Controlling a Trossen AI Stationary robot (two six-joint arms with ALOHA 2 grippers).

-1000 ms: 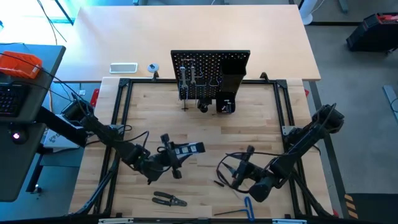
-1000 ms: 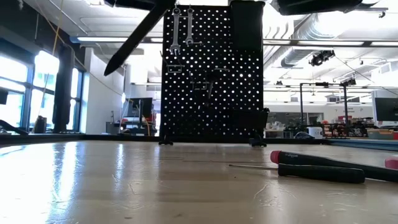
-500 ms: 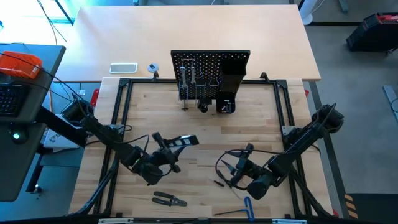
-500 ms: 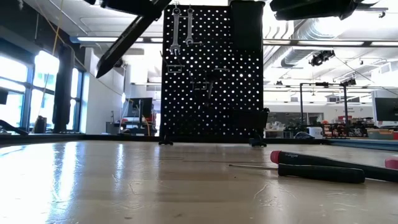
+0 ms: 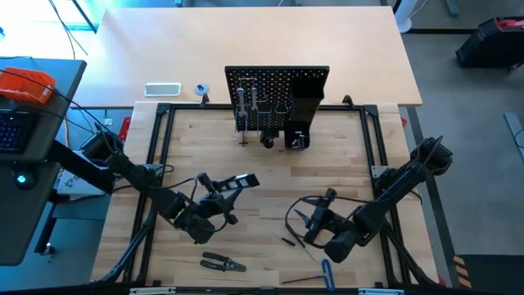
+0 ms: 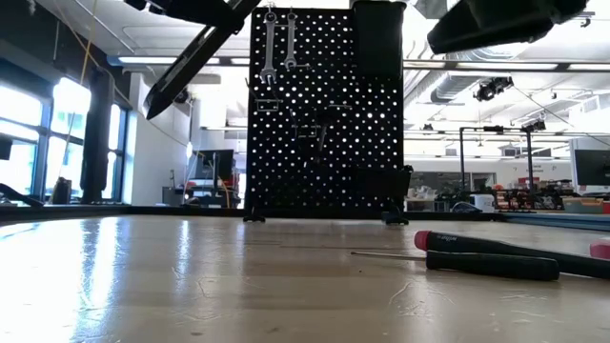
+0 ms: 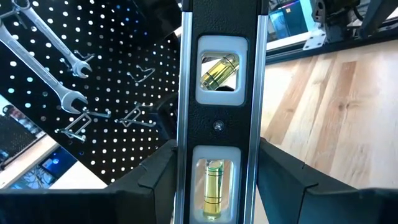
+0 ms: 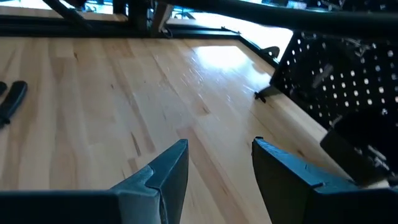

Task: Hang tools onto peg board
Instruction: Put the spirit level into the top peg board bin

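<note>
The black peg board stands upright at the table's far middle, and two silver wrenches hang from its hooks. My left gripper, left of centre, is shut on the dark level. The level sticks out toward the board, and in the low view it slants high above the table. My right gripper hovers right of centre, open and with nothing between its fingers. Black-handled pliers and a blue-handled hex key lie flat by the near edge. My left gripper pinches the level between its two fingers, one on each long narrow edge, near the end closest to the wrist. The fingers lie along the level, roughly level with the table. The level is lifted clear, with its vial face toward the wrist camera.
A black frame rail borders the wooden table. A black box holder sits on the board's right side, and small dark items stand at its foot. Two red-capped, dark-handled screwdrivers lie on the table, and a small screwdriver lies beside my right gripper.
My left gripper has turned at the wrist and shifted a little toward the table's left. The level's free end has swung toward the far edge, so it now points more at the peg board. It stays held and clear of the table.
</note>
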